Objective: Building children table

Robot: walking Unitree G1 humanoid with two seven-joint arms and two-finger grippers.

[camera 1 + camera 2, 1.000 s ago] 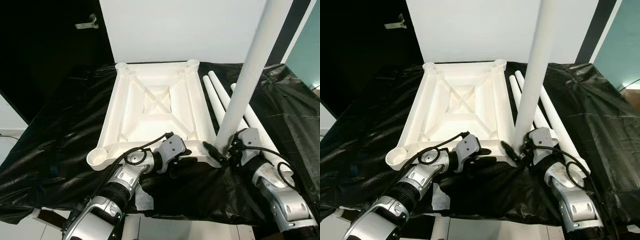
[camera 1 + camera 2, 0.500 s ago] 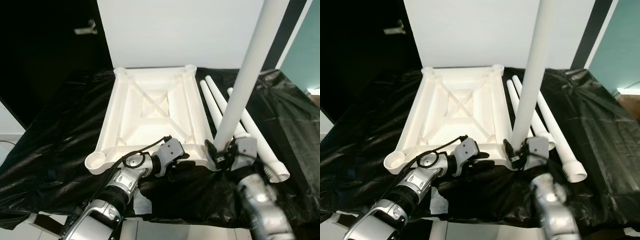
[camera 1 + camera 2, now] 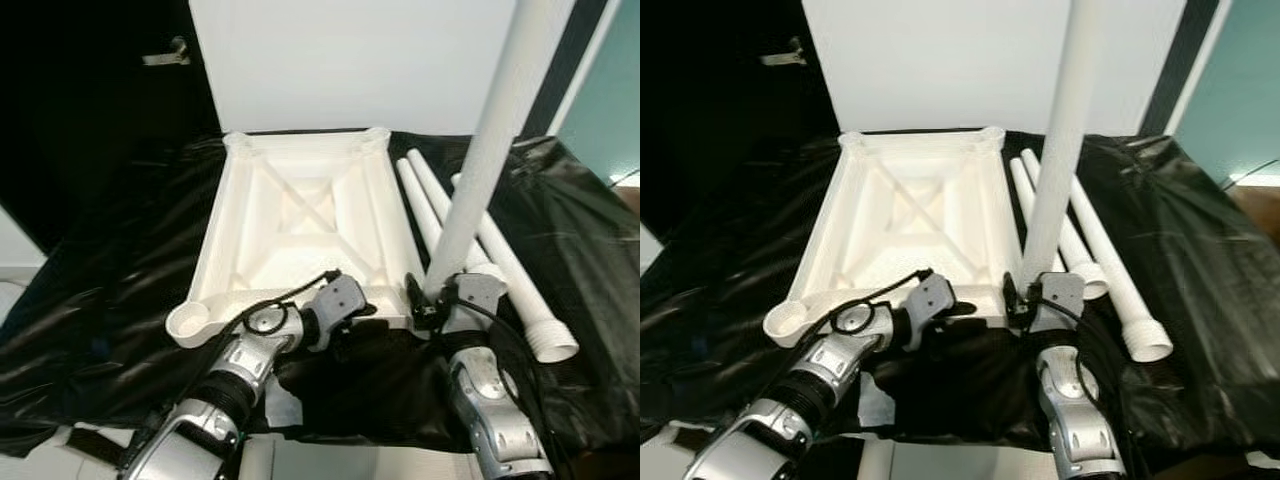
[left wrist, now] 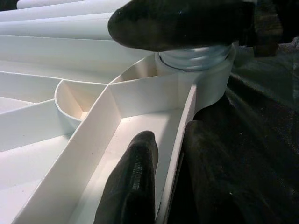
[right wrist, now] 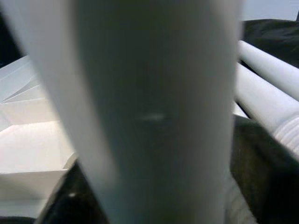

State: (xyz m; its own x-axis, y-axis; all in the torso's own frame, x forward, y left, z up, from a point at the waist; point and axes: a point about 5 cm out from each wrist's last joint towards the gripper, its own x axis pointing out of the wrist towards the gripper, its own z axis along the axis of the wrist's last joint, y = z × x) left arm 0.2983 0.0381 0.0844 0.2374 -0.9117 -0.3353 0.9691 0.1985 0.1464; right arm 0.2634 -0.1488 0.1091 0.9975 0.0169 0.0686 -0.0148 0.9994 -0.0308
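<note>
Head views evenly lit from above, slightly soft, mild motion blur. White tabletop (image 3: 300, 225) near clipping; black sheet (image 3: 120, 290) shows specular streaks, upper left corner crushed to black. Left wrist view sharp mid-range, near fingers (image 4: 133, 182) soft. Right wrist view defocused only up close, leg (image 5: 154, 112) a grey blur.

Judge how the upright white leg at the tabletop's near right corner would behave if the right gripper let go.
The upright leg is tall and slim, its threaded end at the corner socket of the tabletop, so it would probably tip unless screwed home. It looks stiff, likely light. Free, it would roll like the spare legs. Right gripper grips its base; left gripper straddles the rim.
</note>
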